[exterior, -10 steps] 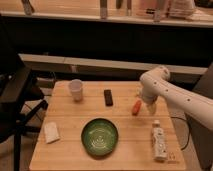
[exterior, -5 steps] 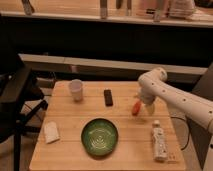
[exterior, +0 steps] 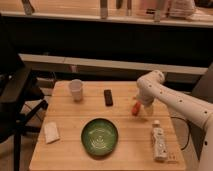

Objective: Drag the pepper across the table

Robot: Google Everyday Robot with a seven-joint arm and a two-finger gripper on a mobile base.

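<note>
Toward the right side of the table (exterior: 65,152), the gripper (exterior: 141,103) hangs low at the end of one white arm (exterior: 175,100) that reaches in from the right edge of the view. It sits just above the tabletop, right beside the pepper (exterior: 135,109). It is open and is not holding the pepper.

The pepper is small, orange-red and tapered. It lies on the wood just left of and below the gripper, right of centre and about midway between the back and front edges.

Compared with a second ago, the bend of the arm sits a little lower, and the pepper lies where it did. Everything else on the table has stayed where it was.

Counted out, the table carries six things:
- One pepper.
- One black remote (exterior: 108,97), left of the pepper.
- One white cup (exterior: 75,90), upright near the back left.
- One green bowl (exterior: 86,136), front and centre.
- One white bottle (exterior: 159,140), lying on its side near the front right, below the gripper.
- One white folded cloth (exterior: 51,132), at the front left.

One dark chair (exterior: 20,95) stands off the left side of the table.
</note>
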